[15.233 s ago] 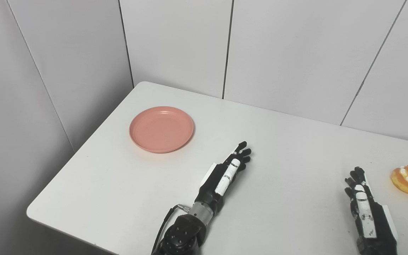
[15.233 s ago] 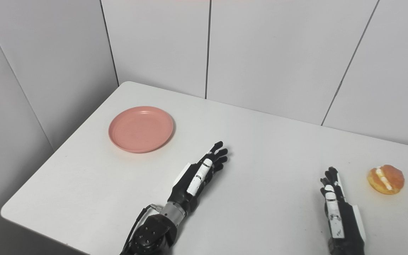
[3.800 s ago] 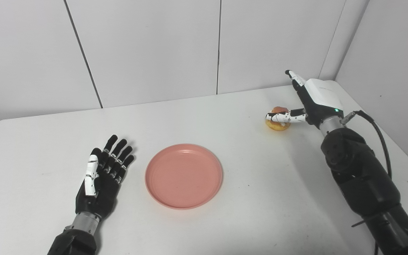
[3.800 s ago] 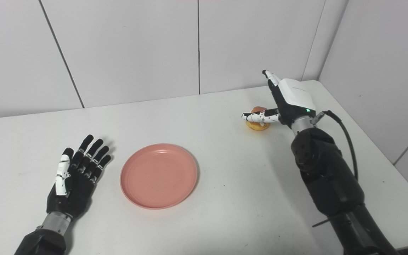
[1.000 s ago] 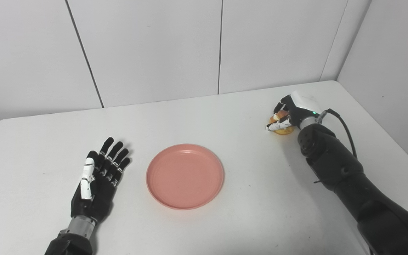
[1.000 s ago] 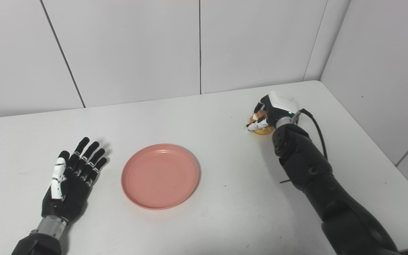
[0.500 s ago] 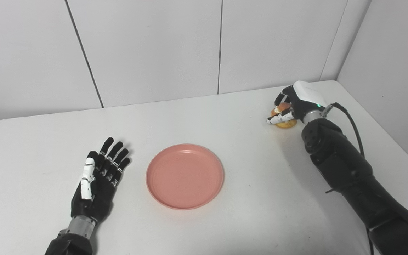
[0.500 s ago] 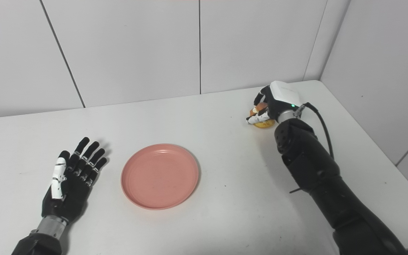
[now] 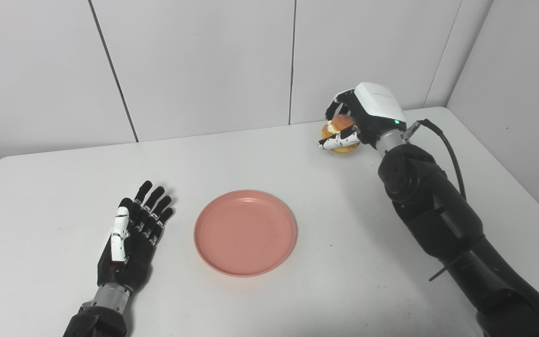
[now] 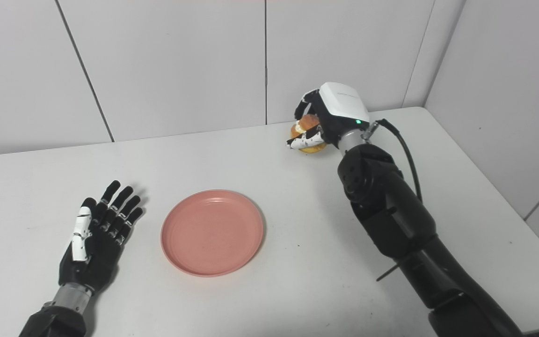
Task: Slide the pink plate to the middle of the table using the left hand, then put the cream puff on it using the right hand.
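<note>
1. The pink plate (image 9: 245, 232) lies flat near the middle of the white table (image 9: 297, 290); judging from that placement, the sliding step looks finished, and the plate sits where the right arm can reach it from above.

2. The left hand (image 9: 131, 243) rests flat on the table just beside the plate's left rim, not touching it; its fingers are spread apart and extended, holding nothing; it appears parked there to keep clear of the plate's centre while the other hand works.

3. The cream puff (image 9: 341, 131) is in the right hand (image 9: 351, 124), up off the table near the back wall, well apart from the plate; the fingers curl over its top and far side while the thumb presses in from the near side, so the hand is clamped around the puff; the wrap looks loose enough to spare a soft pastry, though how hard it presses cannot be told.

4. The right arm comes in from the lower right and stretches up and back, the forearm angled toward the wall; the white back of the hand faces up and to the right, the palm turned down and left toward the plate.

5. My reading: the carry to the plate is the step in hand; the puff must travel leftward and nearer, then descend onto the plate's centre before the fingers let go.
</note>
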{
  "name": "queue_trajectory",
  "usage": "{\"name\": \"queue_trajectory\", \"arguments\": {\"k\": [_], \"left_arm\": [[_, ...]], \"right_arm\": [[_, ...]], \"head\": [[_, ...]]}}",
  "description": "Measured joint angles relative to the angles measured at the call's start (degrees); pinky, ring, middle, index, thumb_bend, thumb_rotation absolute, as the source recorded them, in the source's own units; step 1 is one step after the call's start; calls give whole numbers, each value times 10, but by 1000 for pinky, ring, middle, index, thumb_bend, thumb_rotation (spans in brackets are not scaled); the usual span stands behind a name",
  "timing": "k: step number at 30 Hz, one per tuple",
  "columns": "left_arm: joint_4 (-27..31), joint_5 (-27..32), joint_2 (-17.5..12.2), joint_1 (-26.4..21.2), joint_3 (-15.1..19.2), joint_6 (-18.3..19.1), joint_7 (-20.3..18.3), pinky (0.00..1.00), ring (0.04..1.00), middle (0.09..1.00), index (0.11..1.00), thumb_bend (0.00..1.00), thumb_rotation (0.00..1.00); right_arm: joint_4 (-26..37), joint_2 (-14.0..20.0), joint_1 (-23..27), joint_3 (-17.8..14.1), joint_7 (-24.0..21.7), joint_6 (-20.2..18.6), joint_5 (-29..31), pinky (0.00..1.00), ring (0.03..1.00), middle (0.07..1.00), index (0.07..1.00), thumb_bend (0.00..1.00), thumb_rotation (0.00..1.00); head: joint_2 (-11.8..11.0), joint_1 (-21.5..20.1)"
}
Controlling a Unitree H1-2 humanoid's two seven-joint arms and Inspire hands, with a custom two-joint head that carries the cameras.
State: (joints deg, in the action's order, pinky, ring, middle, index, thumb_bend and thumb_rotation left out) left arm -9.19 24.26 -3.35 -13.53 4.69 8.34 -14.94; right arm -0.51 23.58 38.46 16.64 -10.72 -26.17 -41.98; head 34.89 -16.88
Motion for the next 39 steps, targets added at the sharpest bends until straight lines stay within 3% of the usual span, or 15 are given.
{"name": "queue_trajectory", "arguments": {"k": [12,14,18,20,25,35,39], "left_arm": [[36,-68,31,20,-27,-5,40,959,953,954,946,417,1000],[46,-81,37,30,-32,-11,47,954,952,953,948,425,1000],[58,-112,45,46,-44,-27,57,944,945,946,940,432,1000],[64,-128,53,52,-49,-31,67,939,937,939,932,430,1000],[67,-157,71,56,-53,-38,97,928,929,930,927,425,1000],[63,-179,95,64,-62,-69,121,921,932,935,933,419,1000],[61,-185,98,64,-65,-72,124,922,931,936,936,412,1000]], "right_arm": [[38,-43,-3,50,-32,7,-17,285,367,447,490,493,139],[38,-50,-6,60,-33,16,-20,360,448,526,493,494,141],[38,-67,-16,72,-38,24,-22,297,379,462,490,494,139],[37,-72,-21,72,-41,35,-17,299,385,472,491,495,138],[32,-80,-28,87,-48,45,-18,304,390,475,492,497,139],[8,-91,-54,111,-62,50,-23,322,407,492,492,496,140],[-5,-96,-55,118,-60,71,-23,330,421,508,493,496,140]], "head": [[13,70],[16,84],[25,127],[25,127],[32,175],[40,209],[46,213]]}}
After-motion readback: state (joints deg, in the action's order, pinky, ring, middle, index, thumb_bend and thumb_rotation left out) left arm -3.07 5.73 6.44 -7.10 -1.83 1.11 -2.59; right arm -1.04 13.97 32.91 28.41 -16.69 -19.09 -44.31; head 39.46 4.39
